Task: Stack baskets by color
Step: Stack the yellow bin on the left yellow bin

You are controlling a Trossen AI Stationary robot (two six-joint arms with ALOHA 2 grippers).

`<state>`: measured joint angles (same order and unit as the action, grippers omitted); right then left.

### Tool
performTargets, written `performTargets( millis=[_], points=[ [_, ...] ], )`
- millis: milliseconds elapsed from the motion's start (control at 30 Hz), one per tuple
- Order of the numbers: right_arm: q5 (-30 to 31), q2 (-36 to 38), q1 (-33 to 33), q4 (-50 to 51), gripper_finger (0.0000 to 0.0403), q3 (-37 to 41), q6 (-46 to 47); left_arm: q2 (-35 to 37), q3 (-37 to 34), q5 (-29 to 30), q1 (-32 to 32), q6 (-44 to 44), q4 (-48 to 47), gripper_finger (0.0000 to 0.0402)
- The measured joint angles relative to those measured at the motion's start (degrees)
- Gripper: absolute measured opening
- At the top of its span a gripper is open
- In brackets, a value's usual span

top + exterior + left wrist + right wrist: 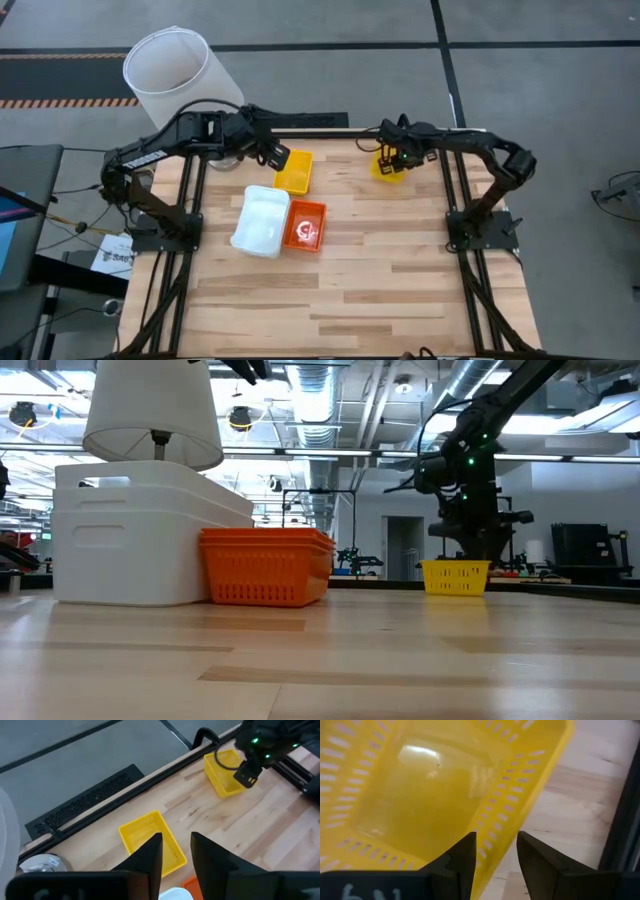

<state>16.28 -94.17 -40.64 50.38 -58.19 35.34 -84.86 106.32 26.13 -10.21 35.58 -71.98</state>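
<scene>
Yellow perforated plastic baskets lie apart on the wooden table [400,290]: one [293,172] by the far edge under the left gripper [176,851], jaws parted and empty, the other [420,790] at the far right, its wall between the right gripper's [496,851] spread jaws, beside nested white [262,220] and orange stacks [305,225].
</scene>
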Motion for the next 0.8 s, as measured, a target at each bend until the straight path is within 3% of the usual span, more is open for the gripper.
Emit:
performTargets(
  millis=[333,567,700,800],
  points=[
    [-2.04,3.34,-1.38,-0.65,0.0169,0.1,2.72,0.0,0.0,0.13,-0.13,-0.01,-0.03,0.009],
    [-4.35,3.36,-1.53,-6.25,0.0157,4.42,3.91,0.0,0.0,1.42,-0.13,0.43,-0.03,0.009],
    [-4.87,3.34,-1.53,-7.76,0.0128,4.94,4.14,-0.07,0.0,1.54,-0.13,1.22,-0.02,0.009],
    [-5.78,3.34,-1.53,-8.92,0.0074,4.94,4.3,-0.69,-0.06,1.55,-0.15,1.55,0.12,0.009]
  ],
)
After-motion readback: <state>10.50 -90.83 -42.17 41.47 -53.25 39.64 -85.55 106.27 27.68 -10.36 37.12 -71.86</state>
